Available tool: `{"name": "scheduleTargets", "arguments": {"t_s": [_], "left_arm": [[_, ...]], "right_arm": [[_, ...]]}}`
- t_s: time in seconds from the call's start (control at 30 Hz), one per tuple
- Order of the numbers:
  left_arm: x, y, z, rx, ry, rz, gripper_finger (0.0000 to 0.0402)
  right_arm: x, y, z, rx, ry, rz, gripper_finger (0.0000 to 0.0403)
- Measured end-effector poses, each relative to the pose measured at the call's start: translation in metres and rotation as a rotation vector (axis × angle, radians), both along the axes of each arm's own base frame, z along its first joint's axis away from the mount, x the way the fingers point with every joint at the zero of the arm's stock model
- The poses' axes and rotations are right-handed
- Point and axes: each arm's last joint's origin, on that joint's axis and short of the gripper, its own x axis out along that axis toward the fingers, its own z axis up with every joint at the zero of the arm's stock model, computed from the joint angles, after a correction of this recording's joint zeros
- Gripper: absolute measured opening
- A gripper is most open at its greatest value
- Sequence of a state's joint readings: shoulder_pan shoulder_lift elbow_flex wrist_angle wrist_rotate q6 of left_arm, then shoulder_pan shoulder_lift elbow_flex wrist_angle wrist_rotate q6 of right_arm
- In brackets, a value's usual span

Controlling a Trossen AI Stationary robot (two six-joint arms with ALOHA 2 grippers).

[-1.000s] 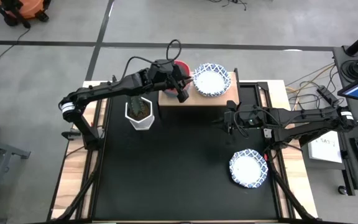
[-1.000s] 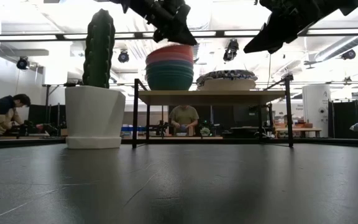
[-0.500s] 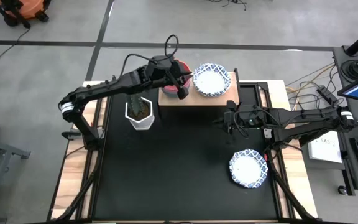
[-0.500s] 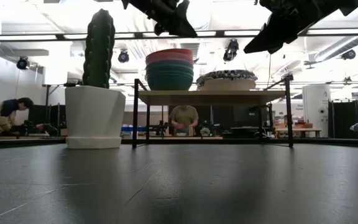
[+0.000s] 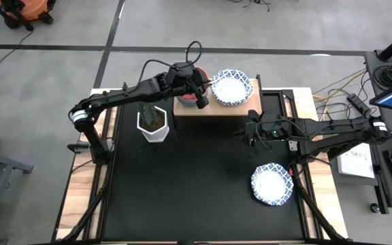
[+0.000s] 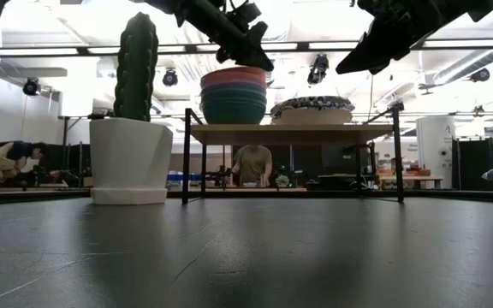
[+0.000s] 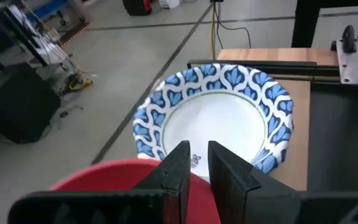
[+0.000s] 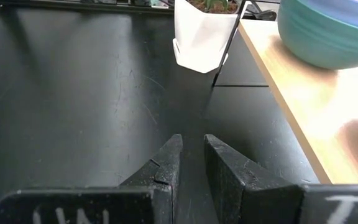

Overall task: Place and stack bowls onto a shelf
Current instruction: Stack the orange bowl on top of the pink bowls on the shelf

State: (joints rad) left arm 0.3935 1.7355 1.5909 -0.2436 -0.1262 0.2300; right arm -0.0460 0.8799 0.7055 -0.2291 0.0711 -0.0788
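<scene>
On the light-wood shelf (image 5: 209, 111), at its left, stands a stack of plain bowls (image 6: 234, 96) with the red bowl (image 7: 98, 180) on top. Beside it stands a stack of blue-and-white patterned bowls (image 5: 231, 87). One more patterned bowl (image 5: 271, 184) rests on the black table at the near right. My left gripper (image 5: 201, 99) is shut. It hovers at the red bowl's rim on the side toward the patterned stack (image 7: 216, 118). My right gripper (image 5: 249, 133) is shut and empty above the table, in front of the shelf's right end. My left gripper (image 7: 197, 155) reaches slanting down over the red bowl's rim (image 7: 135, 171) with its fingers together. In the low view its tip (image 6: 259, 62) stands just above the stack's top edge. I cannot tell whether it touches the bowl.
A white hexagonal pot with a cactus (image 5: 152, 122) stands on the table just left of the shelf. The shelf's thin black legs (image 6: 186, 162) stand on the table. People sit at desks in the room beyond the table.
My left gripper has risen a little above the plain stack. It has then come back down toward the red bowl's rim, shifting slightly toward the patterned bowls. The red bowl has settled lower onto the plain stack; the other bowls have stayed in place.
</scene>
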Motion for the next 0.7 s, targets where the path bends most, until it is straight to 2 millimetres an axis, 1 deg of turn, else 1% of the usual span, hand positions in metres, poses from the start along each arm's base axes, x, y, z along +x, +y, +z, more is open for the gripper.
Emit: {"name": "scheduleTargets", "arguments": {"t_s": [0.1, 0.2, 0.33, 0.47, 0.53, 0.7], "left_arm": [[-0.005, 0.001, 0.01, 0.071, -0.013, 0.04, 0.0039], [-0.01, 0.009, 0.015, 0.137, -0.011, 0.113, 0.0039], [-0.014, 0.028, 0.009, 0.144, 0.009, 0.166, 0.0039], [-0.02, 0.045, 0.004, 0.097, -0.002, 0.227, 0.0039], [-0.02, 0.049, -0.001, 0.077, 0.017, 0.238, 0.0039], [-0.019, 0.048, -0.007, 0.058, 0.047, 0.233, 0.0039]], "right_arm": [[0.0, 0.0, 0.0, 0.0, 0.001, 0.0, 0.0057], [0.0, 0.0, 0.0, 0.0, 0.001, 0.0, 0.0057], [0.0, 0.0, 0.0, 0.0, 0.0, 0.0, 0.0057], [0.0, 0.0, 0.0, 0.0, 0.0, 0.0, 0.0057], [0.0, 0.0, 0.0, 0.0, 0.0, 0.0, 0.0057], [0.0, 0.0, 0.0, 0.0, 0.0, 0.0, 0.0057]]}}
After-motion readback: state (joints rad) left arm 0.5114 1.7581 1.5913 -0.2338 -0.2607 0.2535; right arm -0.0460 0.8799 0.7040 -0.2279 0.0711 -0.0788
